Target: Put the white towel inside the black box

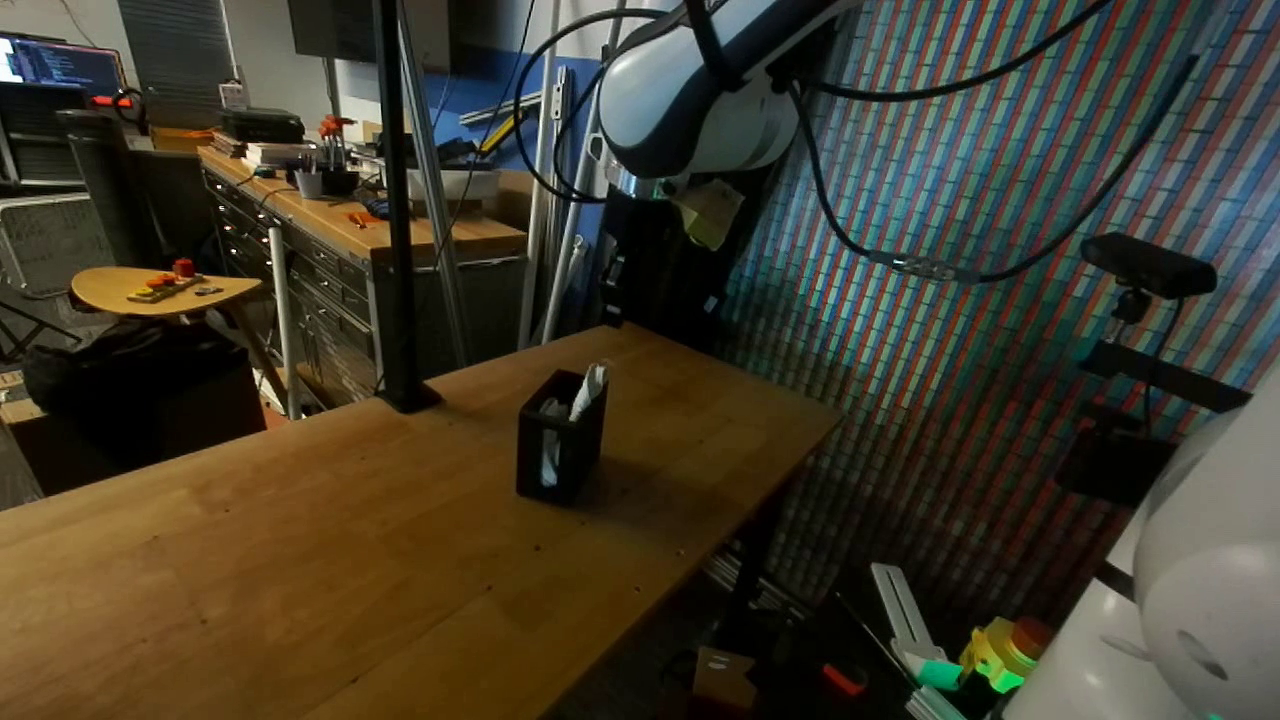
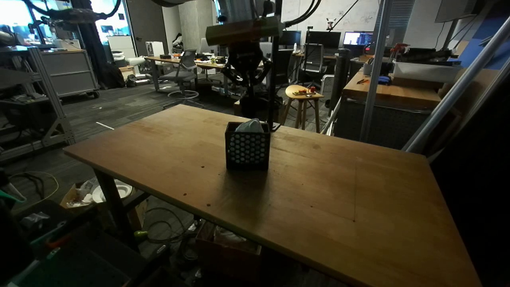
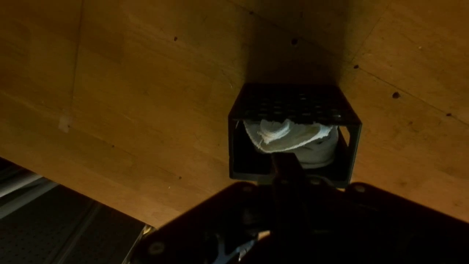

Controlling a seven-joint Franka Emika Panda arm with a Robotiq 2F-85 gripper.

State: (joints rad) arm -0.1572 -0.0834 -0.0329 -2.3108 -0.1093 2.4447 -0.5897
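The black box (image 2: 247,165) stands upright on the wooden table, its honeycomb side showing in an exterior view. Inside it lies the white towel (image 3: 293,141), crumpled and folded, with a tip (image 1: 592,388) sticking up past the rim. Pale cloth also shows through the openings in the box's sides. My gripper (image 2: 251,83) hangs above the table, higher than the box and apart from it. In the wrist view the gripper (image 3: 285,157) has its fingers together with no cloth between them, and they cover part of the box's mouth.
A black post (image 1: 398,250) rises from the table's edge close to the box. The wooden table (image 1: 300,540) spreads out around it. Cables (image 1: 840,200) loop from the arm past the striped wall. A small stool (image 2: 303,92) stands beyond the table.
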